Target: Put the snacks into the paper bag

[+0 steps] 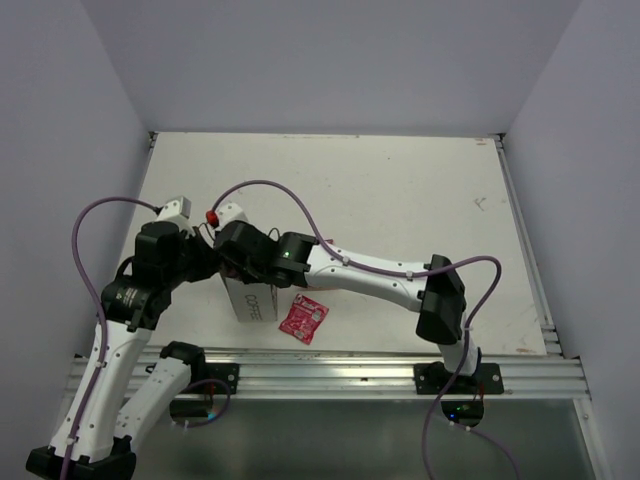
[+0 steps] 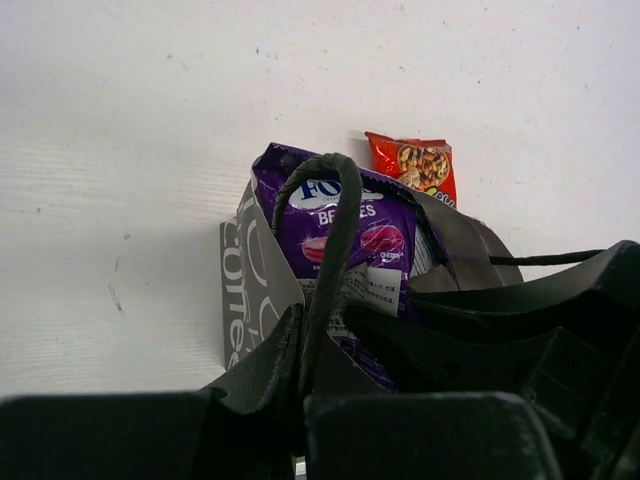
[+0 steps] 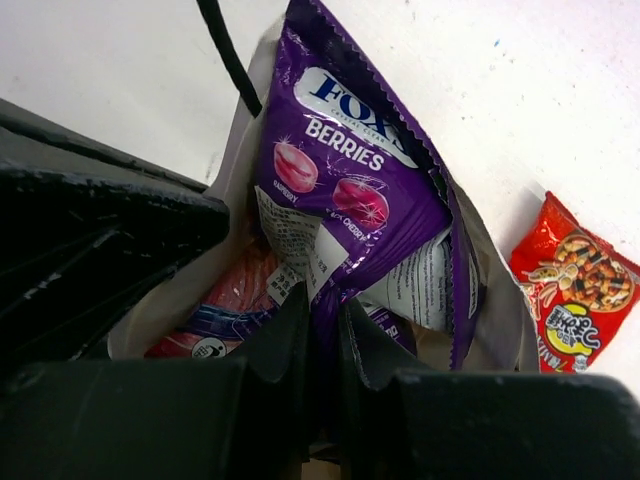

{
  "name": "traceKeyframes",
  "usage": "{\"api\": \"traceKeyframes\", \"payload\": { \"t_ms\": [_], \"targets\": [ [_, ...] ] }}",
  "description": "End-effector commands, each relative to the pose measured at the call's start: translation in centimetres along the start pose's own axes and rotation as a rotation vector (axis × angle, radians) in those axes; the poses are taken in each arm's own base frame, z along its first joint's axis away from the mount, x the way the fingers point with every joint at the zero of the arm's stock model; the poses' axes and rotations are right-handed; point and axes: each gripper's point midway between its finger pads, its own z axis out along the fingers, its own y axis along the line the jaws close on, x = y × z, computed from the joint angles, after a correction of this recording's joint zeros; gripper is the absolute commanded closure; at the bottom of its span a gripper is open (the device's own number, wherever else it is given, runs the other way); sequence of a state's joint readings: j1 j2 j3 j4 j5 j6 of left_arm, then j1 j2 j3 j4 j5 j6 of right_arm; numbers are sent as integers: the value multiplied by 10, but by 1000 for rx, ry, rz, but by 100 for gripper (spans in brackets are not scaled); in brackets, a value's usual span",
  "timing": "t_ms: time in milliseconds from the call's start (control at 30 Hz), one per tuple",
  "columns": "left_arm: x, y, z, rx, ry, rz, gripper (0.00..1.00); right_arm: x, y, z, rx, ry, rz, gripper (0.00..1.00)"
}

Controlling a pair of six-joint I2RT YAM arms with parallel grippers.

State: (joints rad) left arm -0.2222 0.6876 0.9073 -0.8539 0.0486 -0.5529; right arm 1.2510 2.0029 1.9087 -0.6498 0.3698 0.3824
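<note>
White table (image 1: 400,200); your right end effector (image 3: 325,330) grips purple packet (image 3: 350,190) half inside paper bag (image 2: 245,280), left end effector (image 2: 318,335) pinching its handle (image 2: 338,230); lower, release.

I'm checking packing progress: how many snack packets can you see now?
4. A purple packet sticks out of the bag; a pinkish-red packet lies deeper inside it; two small red packets lie on the table beside the bag. Others may be hidden inside.

top: overhead-rear, far, facing down | wrists: close over paper bag (image 2: 243,295) | shared: purple packet (image 3: 350,170)
</note>
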Motion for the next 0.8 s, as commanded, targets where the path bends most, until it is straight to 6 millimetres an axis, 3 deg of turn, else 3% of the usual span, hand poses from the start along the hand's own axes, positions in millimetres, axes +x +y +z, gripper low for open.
{"api": "traceKeyframes", "payload": {
  "t_ms": [0,100,133,200,233,333,367,400,467,533,567,600,633,667,700,733,767],
  "targets": [
    [-30,-29,-12,126,-104,23,100,44,0,-5,16,146,-119,99],
    [-30,-29,-11,125,-100,28,100,18,1,-24,46,69,-159,73],
    [-29,-29,-10,123,-97,29,100,-3,-1,-41,48,9,-144,56],
    [-28,-28,-9,121,-93,32,100,-46,0,-71,24,-102,-111,51],
    [-28,-27,-8,119,-93,35,100,-80,-1,-100,1,-192,-73,45],
    [-28,-26,-8,110,-94,35,100,-120,-16,-149,11,-308,-28,34],
    [-27,-25,-6,109,-91,35,100,-139,-28,-181,16,-381,6,29],
    [-26,-24,-6,106,-89,33,100,-144,-37,-194,35,-410,16,24],
    [-26,-24,-5,107,-87,33,100,-149,-61,-224,82,-467,52,18],
    [-25,-23,-4,101,-85,32,100,-145,-94,-236,201,-499,77,13],
    [-25,-23,-5,101,-87,33,100,-127,-104,-221,244,-455,62,12],
    [-26,-23,-5,101,-87,33,100,-124,-129,-226,267,-459,126,12],
    [-25,-22,-4,95,-85,31,100,-115,-139,-218,282,-438,148,12],
    [-26,-22,-4,94,-86,31,100,-92,-148,-196,303,-385,150,12],
    [-25,-22,-3,93,-82,34,100,-85,-166,-191,321,-380,207,12],
    [-25,-21,-3,90,-81,34,100,-58,-170,-168,332,-311,195,12],
    [-25,-21,-3,88,-78,34,100,-52,-173,-157,331,-303,208,12]
  ]
}}
